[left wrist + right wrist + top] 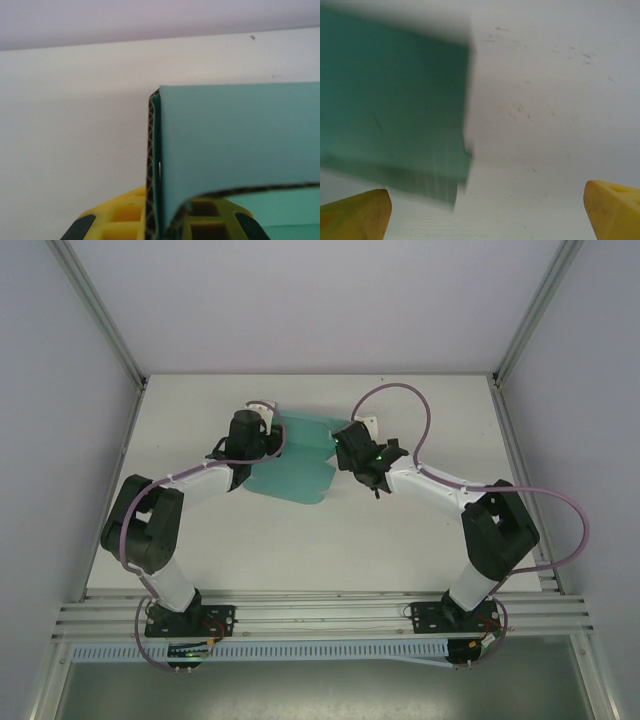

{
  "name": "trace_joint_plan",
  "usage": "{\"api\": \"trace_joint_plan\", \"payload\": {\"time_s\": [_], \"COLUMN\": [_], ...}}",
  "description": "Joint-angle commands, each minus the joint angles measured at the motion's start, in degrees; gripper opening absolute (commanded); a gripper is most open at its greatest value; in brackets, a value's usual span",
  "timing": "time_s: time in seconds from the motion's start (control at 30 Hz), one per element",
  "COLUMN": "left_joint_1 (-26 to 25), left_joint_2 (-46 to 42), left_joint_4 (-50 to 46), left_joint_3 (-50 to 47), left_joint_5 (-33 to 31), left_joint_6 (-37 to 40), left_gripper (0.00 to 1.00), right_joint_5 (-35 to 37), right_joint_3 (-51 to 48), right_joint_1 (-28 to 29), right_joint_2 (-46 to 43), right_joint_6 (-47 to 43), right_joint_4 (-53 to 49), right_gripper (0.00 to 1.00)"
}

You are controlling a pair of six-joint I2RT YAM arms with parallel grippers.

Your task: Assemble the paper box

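Paper box [300, 455] pinched at its folded edge by left pincer [162, 225]; right pincer [487, 212] held open beside it over tabletop [300, 550]

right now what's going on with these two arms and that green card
Two robot arms are working on a teal paper box that is held up above the white table. The left hand is closed on a folded edge of the card, one panel bent over. The right hand is open beside the card's other end, with bare table between its fingers and no grip on it.
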Motion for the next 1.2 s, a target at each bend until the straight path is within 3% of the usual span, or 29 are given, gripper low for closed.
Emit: {"api": "trace_joint_plan", "payload": {"time_s": [0.0, 0.07, 0.13, 0.5, 0.6, 0.8, 0.93, 1.17], "left_joint_1": [-1.4, -2.0, -2.1, -2.1, -2.0, -2.0, -2.0, -1.9], "left_joint_2": [0.6, 0.4, 0.1, -0.5, 0.8, 0.7, 1.0, 1.0], "left_joint_4": [-2.8, -3.3, -3.7, -2.3, -2.7, -4.4, -5.7, -5.2], "left_joint_3": [0.7, 1.0, 0.9, 1.9, 2.3, 2.4, 2.6, 2.8], "left_joint_5": [1.5, 0.9, 1.2, 10.9, 10.7, 7.1, 3.3, 4.4], "left_joint_6": [2.7, 3.0, 2.4, -4.3, -4.9, -4.5, -4.4, -5.4], "left_gripper": [0.0, 0.0, 0.0, 0.0, 0.0, 0.0, 0.0, 0.0], "right_joint_5": [5.7, 13.4, 15.8, 0.6, 0.6, 4.5, 3.1, -0.8], "right_joint_3": [3.3, 5.6, 6.8, -5.2, -7.5, -9.4, -14.5, -23.5], "right_joint_1": [2.1, 2.9, 3.3, 3.8, 4.1, 4.5, 4.5, 1.9], "right_joint_2": [2.5, 5.2, 6.5, 4.9, 4.5, 0.9, -7.1, -24.7], "right_joint_6": [-3.8, -3.1, -3.3, -6.4, -7.0, -8.8, -9.4, -7.0], "right_joint_4": [2.1, 0.2, -0.1, 31.3, 36.5, 33.8, 31.7, 25.9], "right_gripper": [0.99, 0.99, 0.99, 0.99, 0.99, 0.99, 0.99, 0.99]}}
